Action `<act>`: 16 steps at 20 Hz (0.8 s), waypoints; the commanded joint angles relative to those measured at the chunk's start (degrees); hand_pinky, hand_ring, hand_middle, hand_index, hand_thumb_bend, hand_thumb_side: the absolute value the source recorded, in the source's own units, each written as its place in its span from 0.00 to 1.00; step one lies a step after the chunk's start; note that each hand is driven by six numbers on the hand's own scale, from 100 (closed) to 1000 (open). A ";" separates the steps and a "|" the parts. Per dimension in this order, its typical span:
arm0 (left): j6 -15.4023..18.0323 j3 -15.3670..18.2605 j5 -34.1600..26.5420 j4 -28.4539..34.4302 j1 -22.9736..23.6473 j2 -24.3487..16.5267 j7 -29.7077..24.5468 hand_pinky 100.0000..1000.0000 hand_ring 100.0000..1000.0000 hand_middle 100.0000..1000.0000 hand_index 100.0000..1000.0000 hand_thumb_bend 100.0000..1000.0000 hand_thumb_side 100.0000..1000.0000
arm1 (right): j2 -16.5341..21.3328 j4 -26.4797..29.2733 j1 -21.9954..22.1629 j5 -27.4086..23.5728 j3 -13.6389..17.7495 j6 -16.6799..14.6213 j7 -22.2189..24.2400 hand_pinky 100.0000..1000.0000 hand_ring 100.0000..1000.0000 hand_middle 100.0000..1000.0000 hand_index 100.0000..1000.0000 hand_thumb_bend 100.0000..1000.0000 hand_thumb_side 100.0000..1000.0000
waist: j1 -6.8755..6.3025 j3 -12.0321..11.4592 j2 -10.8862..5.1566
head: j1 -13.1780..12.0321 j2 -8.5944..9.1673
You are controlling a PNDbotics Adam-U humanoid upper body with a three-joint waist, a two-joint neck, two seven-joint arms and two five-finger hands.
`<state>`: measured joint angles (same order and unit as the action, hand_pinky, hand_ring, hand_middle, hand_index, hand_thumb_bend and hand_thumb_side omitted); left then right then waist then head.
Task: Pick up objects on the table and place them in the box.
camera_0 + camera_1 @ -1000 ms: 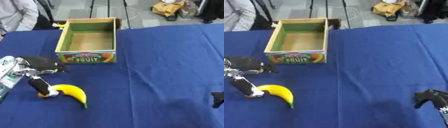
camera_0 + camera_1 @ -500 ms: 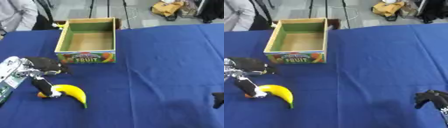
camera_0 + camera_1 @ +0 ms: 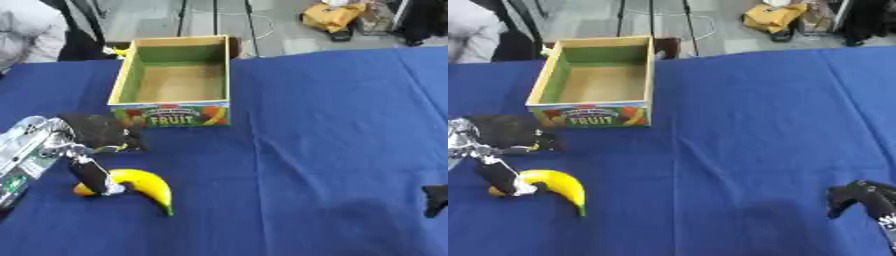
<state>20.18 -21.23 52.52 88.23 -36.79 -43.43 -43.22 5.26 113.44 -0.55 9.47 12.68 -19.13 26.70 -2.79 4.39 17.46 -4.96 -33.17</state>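
table cloth [image 3: 332, 125]: we see plain deep blue
banana [image 3: 144, 185]: yellow, orange at one end
box [image 3: 173, 114]: we read green walls inside, tan floor, fruit print and white "FRUIT" on front
left hand [image 3: 92, 135]: black, silver arm
right hand [image 3: 859, 196]: black

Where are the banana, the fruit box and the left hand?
banana [image 3: 144, 184]: left eye view, on the middle of its yellow curve.
fruit box [image 3: 180, 115]: left eye view, on the printed front wall.
left hand [image 3: 98, 131]: left eye view, on the black back of the hand.
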 commanded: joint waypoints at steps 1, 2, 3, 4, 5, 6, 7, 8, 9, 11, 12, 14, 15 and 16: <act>3.09 0.11 0.29 -0.21 -0.92 -0.94 -1.69 0.59 0.82 0.85 0.91 0.29 0.63 | 0.21 1.15 -0.43 0.39 0.03 -0.12 0.21 0.75 0.41 0.43 0.59 0.00 1.00 | 0.02 0.07 -0.83 | -0.27 0.32; 3.24 0.06 0.27 -0.30 -0.94 -0.89 -1.51 0.59 0.81 0.84 0.90 0.29 0.63 | 0.21 1.15 -0.45 0.39 0.04 -0.10 0.21 0.75 0.41 0.43 0.59 0.00 1.00 | 0.02 0.07 -0.83 | -0.28 0.34; 3.38 0.02 0.22 -0.31 -0.95 -0.87 -1.23 0.59 0.81 0.84 0.90 0.28 0.62 | 0.21 1.15 -0.45 0.39 0.03 -0.09 0.22 0.75 0.41 0.43 0.59 0.00 1.00 | 0.02 0.07 -0.83 | -0.27 0.34; 3.52 -0.04 0.17 -0.30 -0.95 -0.86 -0.92 0.58 0.80 0.82 0.89 0.27 0.61 | 0.21 1.15 -0.44 0.39 0.03 -0.09 0.25 0.75 0.41 0.43 0.59 0.00 1.00 | 0.01 0.08 -0.83 | -0.26 0.35; 3.65 -0.09 0.11 -0.23 -0.96 -0.87 -0.60 0.57 0.80 0.81 0.88 0.26 0.60 | 0.20 1.15 -0.42 0.41 0.03 -0.08 0.27 0.75 0.41 0.43 0.59 0.00 1.00 | 0.01 0.07 -0.84 | -0.26 0.35; 3.77 -0.14 0.03 -0.10 -0.97 -0.88 -0.27 0.57 0.79 0.81 0.87 0.25 0.60 | 0.20 1.15 -0.41 0.42 0.03 -0.06 0.29 0.75 0.41 0.43 0.59 0.00 1.00 | 0.00 0.07 -0.86 | -0.26 0.35; 3.89 -0.18 -0.06 0.07 -1.00 -0.90 -0.01 0.57 0.79 0.81 0.87 0.25 0.60 | 0.22 1.15 -0.39 0.42 0.01 -0.05 0.34 0.75 0.41 0.43 0.59 0.00 1.00 | -0.01 0.05 -0.88 | -0.27 0.35; 3.95 -0.16 -0.13 0.24 -1.05 -0.92 0.12 0.57 0.79 0.81 0.87 0.25 0.60 | 0.22 1.15 -0.39 0.42 -0.02 -0.03 0.39 0.75 0.41 0.43 0.59 0.00 1.00 | -0.02 0.03 -0.90 | -0.27 0.32; 3.99 -0.13 -0.19 0.39 -1.10 -0.93 0.19 0.57 0.79 0.81 0.87 0.25 0.60 | 0.23 1.15 -0.38 0.41 -0.03 -0.02 0.43 0.75 0.41 0.43 0.59 0.00 1.00 | -0.03 0.02 -0.91 | -0.27 0.31; 3.99 -0.10 -0.26 0.56 -1.12 -0.96 0.19 0.57 0.79 0.81 0.87 0.25 0.60 | 0.23 1.15 -0.38 0.39 -0.04 0.00 0.47 0.75 0.41 0.43 0.59 0.00 1.00 | -0.03 0.00 -0.92 | -0.26 0.30; 3.98 -0.09 -0.28 0.60 -1.13 -0.98 0.18 0.56 0.78 0.79 0.85 0.22 0.58 | 0.23 1.15 -0.38 0.38 -0.03 0.00 0.48 0.75 0.42 0.43 0.59 0.00 1.00 | -0.03 0.01 -0.93 | -0.27 0.30; 4.05 -0.17 -0.39 0.62 -1.18 -1.10 0.28 0.55 0.77 0.76 0.84 0.21 0.57 | 0.21 1.15 -0.38 0.37 0.07 0.01 0.39 0.75 0.42 0.43 0.59 0.00 1.00 | -0.05 0.09 -0.94 | -0.37 0.35; 4.11 -0.24 -0.47 0.56 -1.16 -1.12 0.33 0.54 0.77 0.76 0.83 0.21 0.57 | 0.22 1.15 -0.40 0.36 0.10 0.01 0.34 0.75 0.42 0.43 0.59 0.00 1.00 | -0.05 0.12 -0.93 | -0.39 0.37; 4.19 -0.32 -0.59 0.46 -1.13 -1.10 0.33 0.54 0.76 0.75 0.82 0.21 0.57 | 0.22 1.15 -0.41 0.35 0.12 0.00 0.31 0.75 0.42 0.43 0.59 0.00 1.00 | -0.05 0.14 -0.93 | -0.41 0.39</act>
<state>22.27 -21.84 52.30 88.04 -36.85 -43.30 -41.13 5.25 113.44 -0.56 9.49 12.67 -18.96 26.96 -2.87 4.54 17.47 -5.17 -33.16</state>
